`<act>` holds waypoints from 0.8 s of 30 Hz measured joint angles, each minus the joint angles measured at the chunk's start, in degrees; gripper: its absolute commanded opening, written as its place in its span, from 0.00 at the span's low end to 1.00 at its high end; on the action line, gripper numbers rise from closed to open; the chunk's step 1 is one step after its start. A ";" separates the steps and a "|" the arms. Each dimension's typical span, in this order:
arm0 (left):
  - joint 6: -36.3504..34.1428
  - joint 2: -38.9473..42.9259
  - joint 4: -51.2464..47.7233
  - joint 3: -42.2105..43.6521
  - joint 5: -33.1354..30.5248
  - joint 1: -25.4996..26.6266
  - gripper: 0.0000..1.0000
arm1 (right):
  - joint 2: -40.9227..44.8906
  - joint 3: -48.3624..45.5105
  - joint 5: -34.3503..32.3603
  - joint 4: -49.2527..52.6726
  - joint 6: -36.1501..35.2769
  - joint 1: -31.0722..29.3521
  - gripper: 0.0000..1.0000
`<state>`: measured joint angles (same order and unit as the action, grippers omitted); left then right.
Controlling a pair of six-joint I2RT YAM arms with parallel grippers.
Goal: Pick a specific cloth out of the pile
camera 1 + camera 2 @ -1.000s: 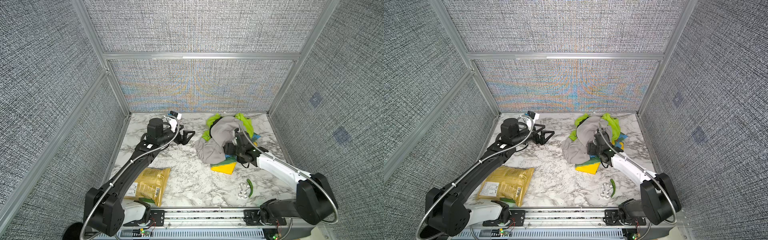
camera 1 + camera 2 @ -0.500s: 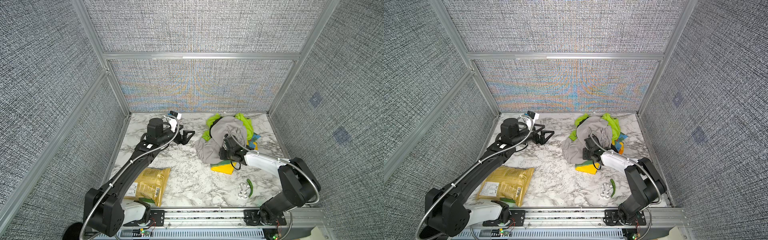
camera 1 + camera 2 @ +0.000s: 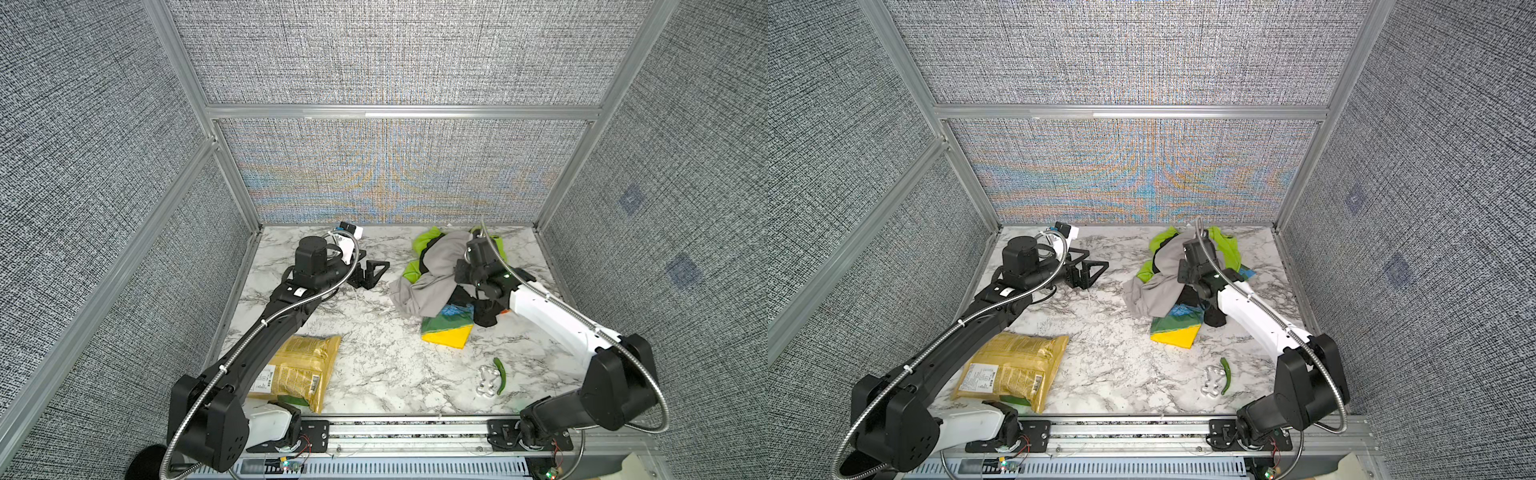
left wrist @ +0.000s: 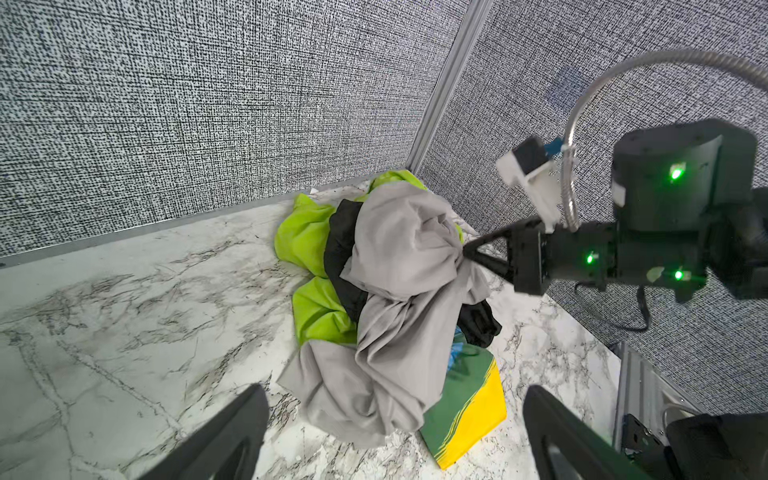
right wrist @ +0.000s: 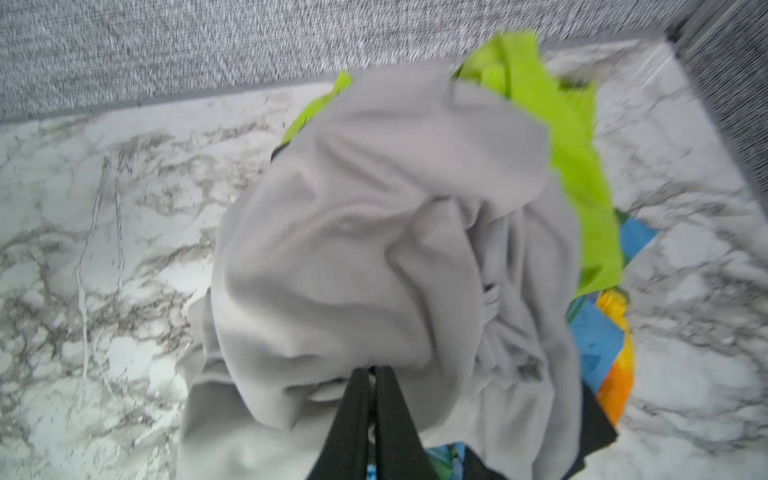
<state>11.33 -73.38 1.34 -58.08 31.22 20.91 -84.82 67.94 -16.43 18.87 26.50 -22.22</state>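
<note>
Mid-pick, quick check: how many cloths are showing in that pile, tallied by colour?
light-grey cloth: 1
lime-green cloth: 1
black cloth: 1
patterned blue-green-yellow cloth: 1
Total: 4 cloths in view; anything buried underneath cannot be told.
</note>
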 measured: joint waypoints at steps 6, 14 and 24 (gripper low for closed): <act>0.00 0.00 0.00 0.00 -0.15 0.00 0.99 | -3.96 8.70 -1.40 -0.09 -2.10 8.48 0.11; 0.00 0.26 -0.04 0.00 -0.13 0.04 0.99 | -17.59 17.25 6.08 0.37 -3.45 12.39 0.24; 0.04 0.22 0.07 0.02 0.11 0.11 0.99 | -30.58 24.96 13.38 0.81 -2.84 12.57 0.37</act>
<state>11.38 -73.17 1.41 -58.06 31.33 21.02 -115.39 92.90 -3.05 19.68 23.66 -9.65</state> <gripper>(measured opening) 0.987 0.361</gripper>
